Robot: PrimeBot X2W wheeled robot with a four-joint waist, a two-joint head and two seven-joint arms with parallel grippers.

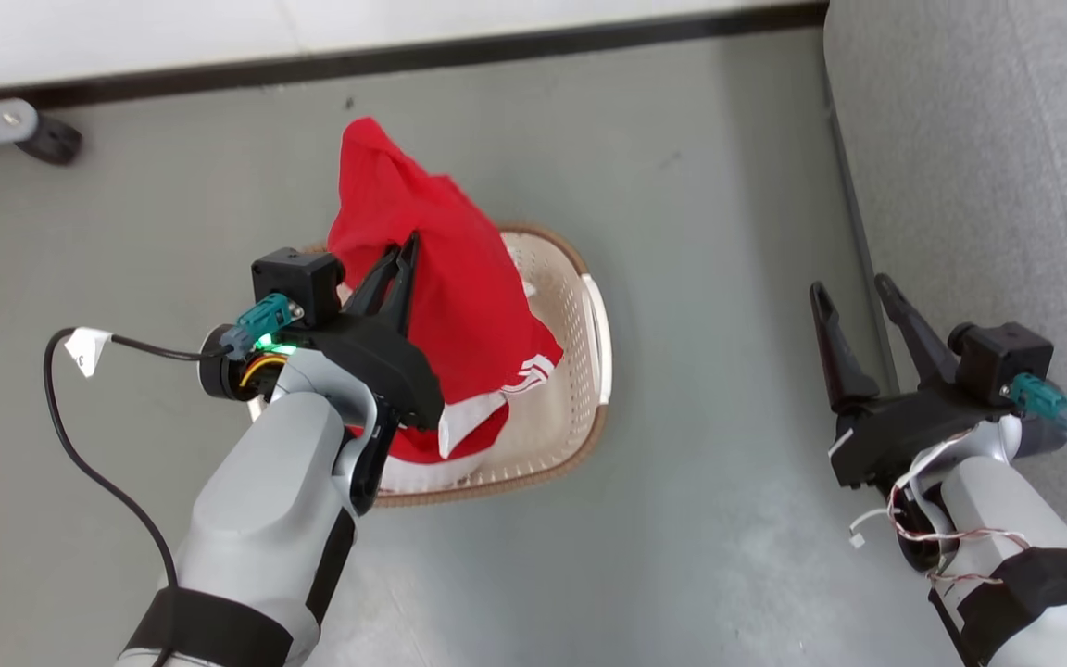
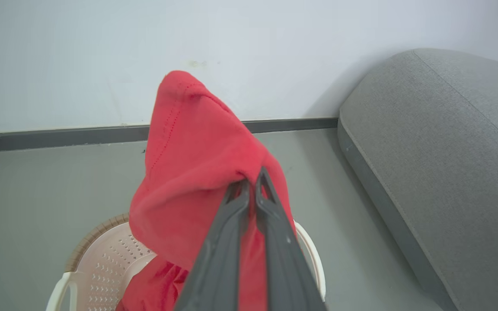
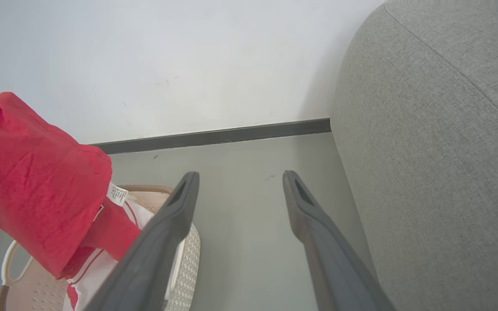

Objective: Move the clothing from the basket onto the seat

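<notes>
A bright red piece of clothing (image 1: 441,269) with white panels and striped trim hangs above the cream basket (image 1: 580,389), its lower end still draped inside. My left gripper (image 1: 408,248) is shut on a fold of the red clothing (image 2: 193,172), with the fingertips (image 2: 249,183) pinched together in the left wrist view. The clothing (image 3: 37,181) and its white tag also show at the left of the right wrist view, above the basket (image 3: 188,259). My right gripper (image 1: 853,292) stands open and empty over the floor beside the grey seat (image 1: 987,167).
The seat (image 2: 443,151) runs along the right side, its rounded edge close to my right arm. A white wall with a dark baseboard (image 1: 496,56) lies beyond the basket. A grey leg with a black caster (image 1: 52,139) stands at the far left. A black cable (image 1: 98,463) loops beside my left arm.
</notes>
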